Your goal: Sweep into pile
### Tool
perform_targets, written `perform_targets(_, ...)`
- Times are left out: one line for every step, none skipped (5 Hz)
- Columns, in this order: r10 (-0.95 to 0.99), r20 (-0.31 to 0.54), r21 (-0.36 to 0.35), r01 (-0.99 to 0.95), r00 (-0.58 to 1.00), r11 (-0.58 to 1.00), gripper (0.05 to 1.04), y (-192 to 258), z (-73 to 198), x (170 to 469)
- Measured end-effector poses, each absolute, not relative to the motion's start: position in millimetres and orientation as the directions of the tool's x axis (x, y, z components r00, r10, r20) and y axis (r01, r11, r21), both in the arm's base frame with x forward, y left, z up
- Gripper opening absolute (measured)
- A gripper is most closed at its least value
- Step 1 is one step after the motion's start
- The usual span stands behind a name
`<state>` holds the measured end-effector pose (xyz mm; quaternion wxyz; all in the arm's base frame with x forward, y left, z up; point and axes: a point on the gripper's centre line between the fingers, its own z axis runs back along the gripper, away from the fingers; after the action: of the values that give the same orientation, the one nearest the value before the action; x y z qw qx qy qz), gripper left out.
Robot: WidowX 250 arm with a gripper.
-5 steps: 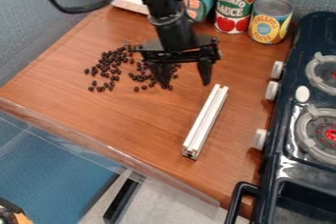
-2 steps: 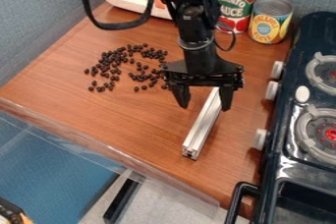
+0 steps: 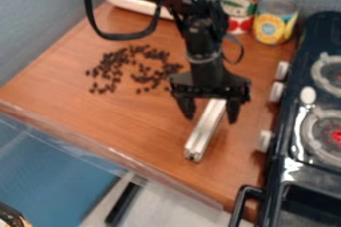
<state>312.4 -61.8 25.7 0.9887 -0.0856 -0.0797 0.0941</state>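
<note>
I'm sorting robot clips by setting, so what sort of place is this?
It looks like a toy kitchen set up in a robot workspace: a small stove with burners and knobs, food cans beside it, and a black robot arm over a wooden counter.

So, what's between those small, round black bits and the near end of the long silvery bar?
Nothing: from the black bits to the near end of the silvery bar, the brown wooden counter is bare in the camera view.
</note>
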Motion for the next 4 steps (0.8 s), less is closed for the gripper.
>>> perform_targets(0.213,0.137,-0.178,-0.187,0.967,0.966,0.681,-61.4,17.8,304.7)
perform_targets(0.194,0.143,-0.162,-0.171,0.971,0.972,0.417,-63.5,15.0,301.6)
perform_targets(0.193,0.146,-0.159,-0.169,0.970,0.973,0.406,-63.0,15.2,301.7)
perform_targets(0.200,0.138,-0.166,-0.176,0.970,0.970,0.406,-58.7,14.2,304.7)
